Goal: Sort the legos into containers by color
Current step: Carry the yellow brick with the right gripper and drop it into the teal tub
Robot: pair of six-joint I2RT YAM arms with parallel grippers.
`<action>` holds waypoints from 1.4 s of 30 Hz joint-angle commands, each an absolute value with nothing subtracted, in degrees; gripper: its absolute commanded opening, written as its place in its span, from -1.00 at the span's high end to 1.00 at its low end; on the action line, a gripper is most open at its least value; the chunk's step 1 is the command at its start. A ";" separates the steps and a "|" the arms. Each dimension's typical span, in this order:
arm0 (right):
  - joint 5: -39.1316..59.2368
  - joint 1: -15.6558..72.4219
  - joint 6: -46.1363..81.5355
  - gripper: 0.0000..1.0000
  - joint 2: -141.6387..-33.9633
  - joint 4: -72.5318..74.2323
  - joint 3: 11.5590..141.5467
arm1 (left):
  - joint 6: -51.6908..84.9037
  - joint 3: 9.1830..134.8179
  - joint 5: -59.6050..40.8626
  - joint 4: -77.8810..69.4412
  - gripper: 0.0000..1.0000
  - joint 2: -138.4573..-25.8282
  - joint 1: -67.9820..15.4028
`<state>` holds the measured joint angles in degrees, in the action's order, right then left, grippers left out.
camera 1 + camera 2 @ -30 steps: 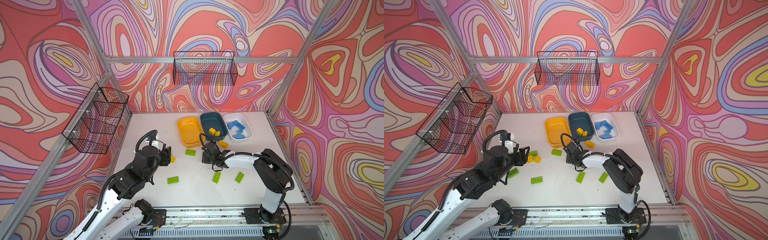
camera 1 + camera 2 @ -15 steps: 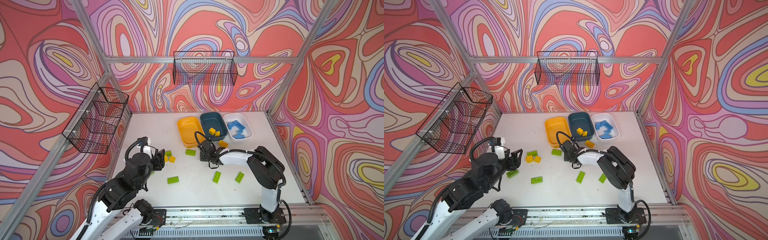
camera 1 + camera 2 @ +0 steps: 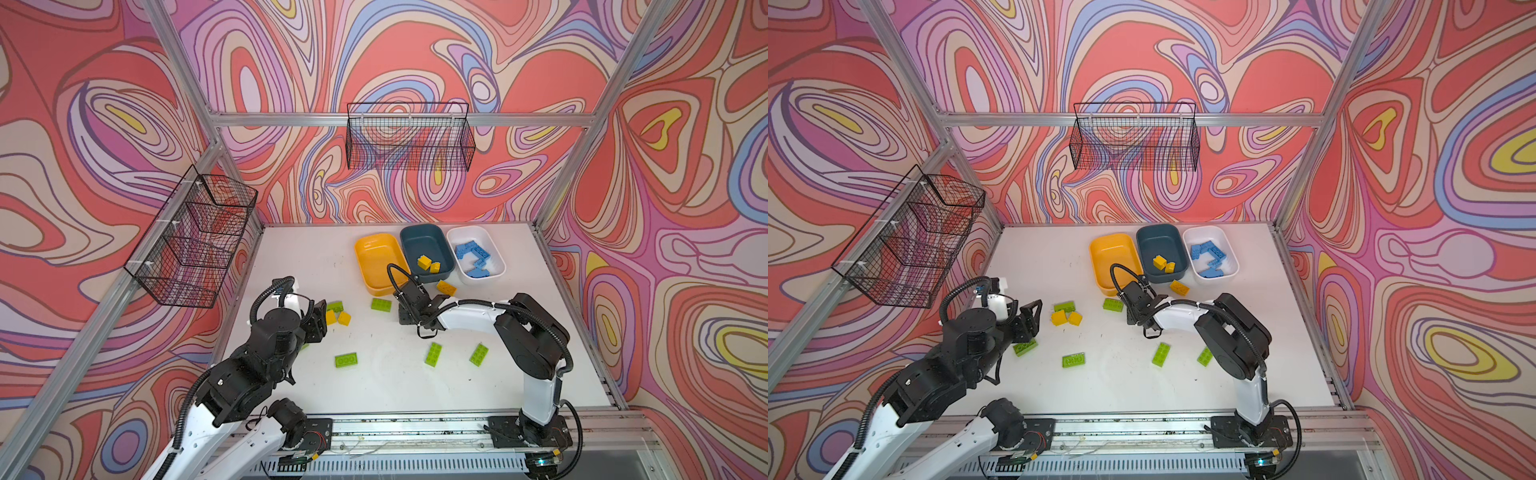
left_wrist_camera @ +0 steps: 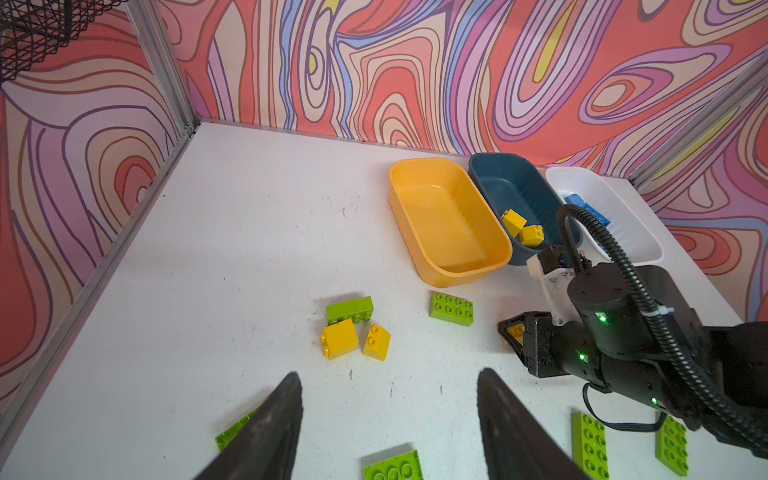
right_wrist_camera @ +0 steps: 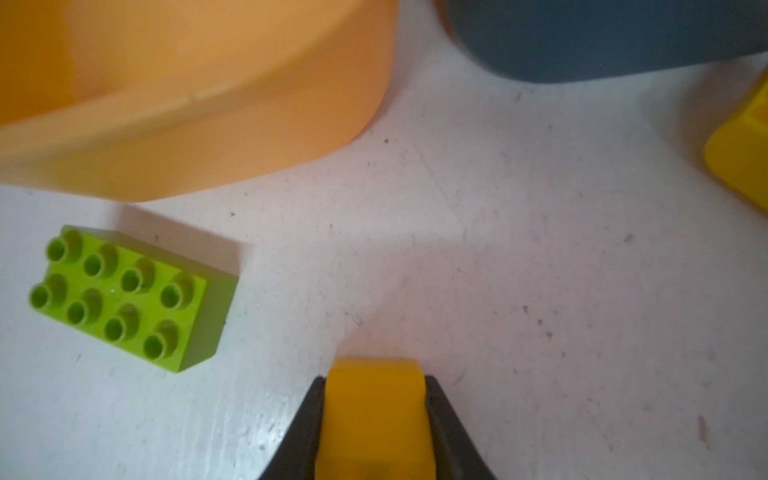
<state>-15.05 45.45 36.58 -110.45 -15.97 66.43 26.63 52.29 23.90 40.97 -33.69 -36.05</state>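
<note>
Closure of right gripper (image 5: 374, 380), just now, onto yellow brick (image 5: 374, 419) on table (image 5: 498, 249), apparently ready for lifting to dark blue bin (image 3: 422, 243); left gripper (image 4: 389, 374) parted, empty.

Your green brick (image 5: 124, 297) is glossy plastic, the yellow brick (image 5: 374, 415) smooth plastic. The tub (image 5: 187, 104) at the green one's twelve o'clock looks satin plastic. Your table (image 5: 498, 270) is matt, scuffed and speckled.

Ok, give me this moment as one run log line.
right gripper: shut on yellow brick | left gripper: open, empty | dark blue bin: two yellow bricks | table: green bricks unsorted
</note>
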 commanded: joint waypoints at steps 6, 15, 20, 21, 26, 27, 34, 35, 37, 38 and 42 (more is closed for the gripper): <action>-11.99 45.64 30.15 0.61 -102.09 -20.34 70.55 | 29.28 50.30 23.67 42.64 -0.33 -34.98 -35.91; -2.03 35.70 28.38 0.60 -97.87 -18.55 73.66 | 35.57 42.62 19.10 39.37 -0.30 -36.85 -35.91; 1.39 29.07 27.18 0.59 -98.81 -18.18 77.57 | 37.60 38.95 16.68 36.38 -0.29 -40.31 -35.88; 2.03 27.95 27.16 0.58 -99.27 -18.22 78.62 | 38.03 38.27 16.45 36.07 -0.28 -40.96 -35.86; 3.48 23.93 26.59 0.58 -104.90 -19.96 85.78 | 39.96 33.84 13.70 33.05 -0.26 -43.69 -35.95; 3.72 23.33 26.55 0.58 -106.41 -20.58 87.50 | 40.30 33.46 13.68 33.04 -0.26 -44.22 -35.95; 1.67 20.88 24.40 0.53 -117.69 -27.13 99.65 | 40.43 32.62 14.00 32.41 -0.28 -45.75 -35.95; 1.82 20.51 24.43 0.53 -118.69 -27.24 100.49 | 40.45 32.59 14.25 32.43 -0.27 -45.66 -35.95; 1.79 20.22 24.34 0.51 -120.02 -27.20 101.47 | 40.43 32.36 14.39 32.43 -0.27 -45.45 -35.95; 1.68 20.13 24.10 0.49 -120.74 -27.37 101.96 | 40.43 32.23 14.34 32.48 -0.27 -45.36 -35.95; 1.72 20.13 23.42 0.39 -122.59 -27.72 103.16 | 40.52 31.58 14.76 32.64 -0.27 -45.18 -35.95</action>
<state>2.37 20.29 24.69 -121.91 -26.48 100.88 39.31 32.64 13.93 32.91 -45.67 -36.05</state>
